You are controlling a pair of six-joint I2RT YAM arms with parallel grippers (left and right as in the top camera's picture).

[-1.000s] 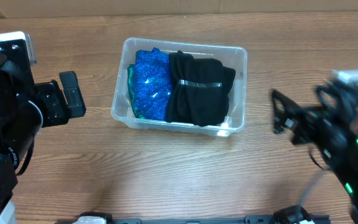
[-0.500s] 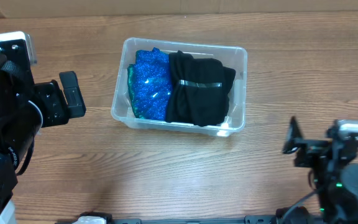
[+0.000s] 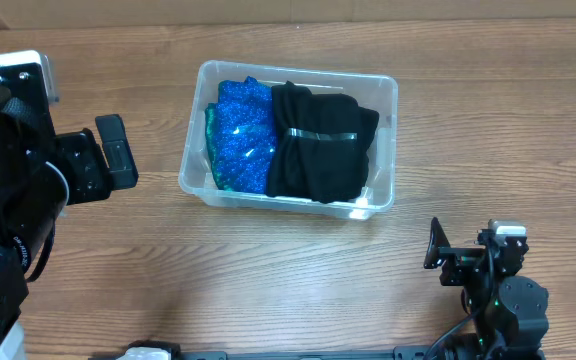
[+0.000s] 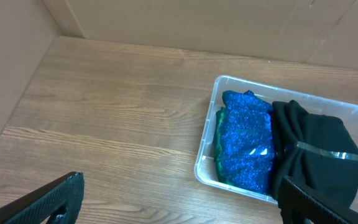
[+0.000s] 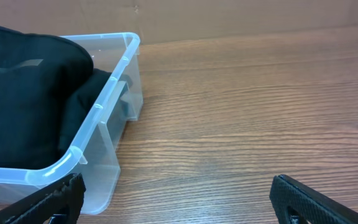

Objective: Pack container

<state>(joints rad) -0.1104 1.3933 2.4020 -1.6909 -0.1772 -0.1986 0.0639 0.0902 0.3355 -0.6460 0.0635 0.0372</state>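
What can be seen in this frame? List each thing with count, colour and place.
container: one, clear plastic, middle of the table.
blue glittery cloth: one, bright blue, left half of the container.
teal cloth: one, green-teal, only an edge shows beneath the blue glittery cloth, against the container's left wall.
black cloth: one, black with a grey strip across it, right half of the container.
table: one, brown wood grain, under everything.
left gripper: one, black, open and empty, left of the container.
right gripper: one, black, open and empty, at the table's near edge, right of the container.
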